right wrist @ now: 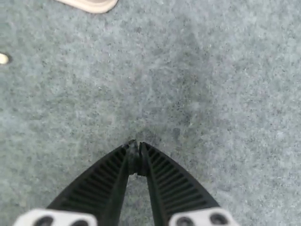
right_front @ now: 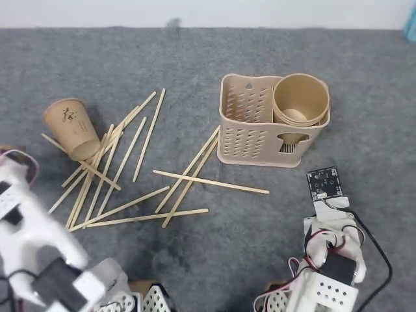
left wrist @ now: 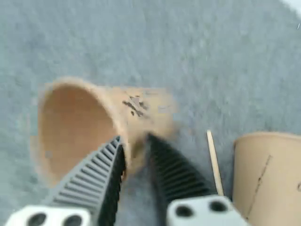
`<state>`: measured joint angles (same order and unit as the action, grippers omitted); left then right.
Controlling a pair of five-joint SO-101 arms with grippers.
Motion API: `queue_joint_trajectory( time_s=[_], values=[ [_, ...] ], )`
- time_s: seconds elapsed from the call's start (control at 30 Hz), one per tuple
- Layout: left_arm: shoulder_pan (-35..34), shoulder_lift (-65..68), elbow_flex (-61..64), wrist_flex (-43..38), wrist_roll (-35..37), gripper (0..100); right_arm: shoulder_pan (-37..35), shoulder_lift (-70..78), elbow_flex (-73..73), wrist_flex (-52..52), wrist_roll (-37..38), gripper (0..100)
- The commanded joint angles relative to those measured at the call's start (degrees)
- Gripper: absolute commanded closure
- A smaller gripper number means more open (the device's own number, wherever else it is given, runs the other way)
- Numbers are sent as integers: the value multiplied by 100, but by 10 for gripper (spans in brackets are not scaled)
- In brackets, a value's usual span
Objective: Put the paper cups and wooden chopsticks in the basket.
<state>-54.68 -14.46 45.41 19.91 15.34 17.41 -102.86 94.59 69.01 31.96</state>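
Note:
My left gripper (left wrist: pixel 134 147) is closing in front of a tan paper cup (left wrist: pixel 75 127) that lies on its side with its mouth toward the camera. A second paper cup (left wrist: pixel 268 174) lies close by with a chopstick (left wrist: pixel 214 160) beside it. From above, a loose cup (right_front: pixel 71 127) lies at the left on several scattered wooden chopsticks (right_front: pixel 123 169). The beige basket (right_front: pixel 250 140) holds stacked cups (right_front: pixel 300 97) in its right compartment. My right gripper (right wrist: pixel 136 157) is shut over bare carpet in front of the basket.
Grey carpet (right_front: pixel 195 65) covers the table. The left arm (right_front: pixel 39 253) stands at the front left and the right arm (right_front: pixel 331 247) at the front right. A basket corner (right wrist: pixel 89 4) and a chopstick tip (right wrist: pixel 3 58) lie beyond my right gripper.

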Motion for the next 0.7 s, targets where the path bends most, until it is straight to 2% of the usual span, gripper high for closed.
queue_joint_trajectory(
  time_s=[0.0, 0.13, 0.33, 0.57, 0.67],
  values=[
    [-193, -826, -84, 62, -281, 987, 75, -110, -62, 31, 88, 991],
    [-343, -1310, 75, 114, -607, 987, 75, -110, -62, 31, 70, 991],
    [-387, -1618, 92, 1046, -1609, 987, 75, -110, -62, 31, 62, 991],
    [-510, -1635, -22, 1143, -1662, 984, 75, -110, -62, 31, 62, 991],
    [-492, -1609, -180, 1538, -1697, 971, 75, -110, -62, 31, 62, 991]
  ],
)
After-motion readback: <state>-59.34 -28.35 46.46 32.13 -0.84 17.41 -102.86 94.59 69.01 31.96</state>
